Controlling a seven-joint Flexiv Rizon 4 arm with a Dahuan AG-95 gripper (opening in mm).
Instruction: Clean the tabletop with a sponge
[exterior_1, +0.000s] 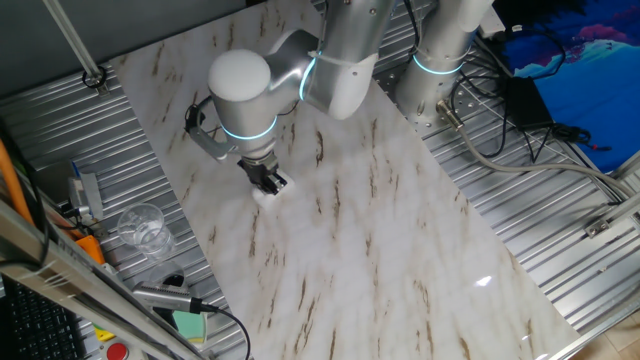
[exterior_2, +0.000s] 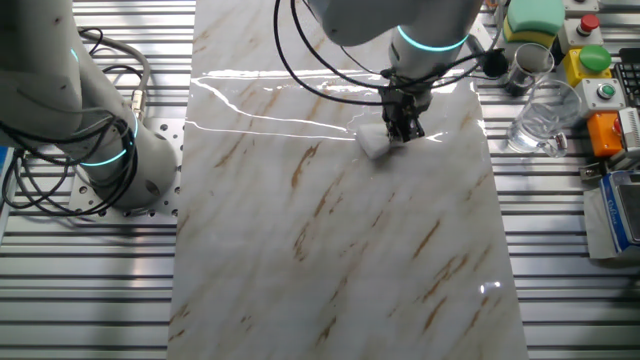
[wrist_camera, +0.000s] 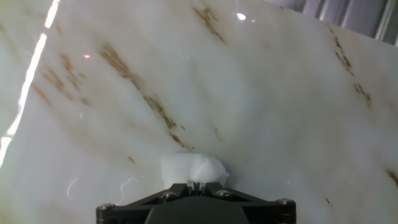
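The tabletop (exterior_1: 380, 230) (exterior_2: 330, 250) (wrist_camera: 261, 93) is a long glossy white marble-look slab with brown veins. A small white sponge (exterior_1: 265, 195) (exterior_2: 374, 143) (wrist_camera: 191, 168) rests pressed on it. My gripper (exterior_1: 270, 182) (exterior_2: 404, 128) (wrist_camera: 196, 184) is shut on the sponge, its black fingers pinching the top of the sponge and pointing down at the slab. In the hand view the sponge bulges out just ahead of the closed jaws.
Ribbed grey metal surrounds the slab. A clear glass (exterior_1: 142, 228) (exterior_2: 542, 118), a green block (exterior_1: 189, 324) (exterior_2: 535, 15), an orange tool (exterior_2: 605, 133) and button boxes (exterior_2: 590, 55) lie along one side. A second arm's base (exterior_2: 90, 130) and cables (exterior_1: 520, 130) stand on the other.
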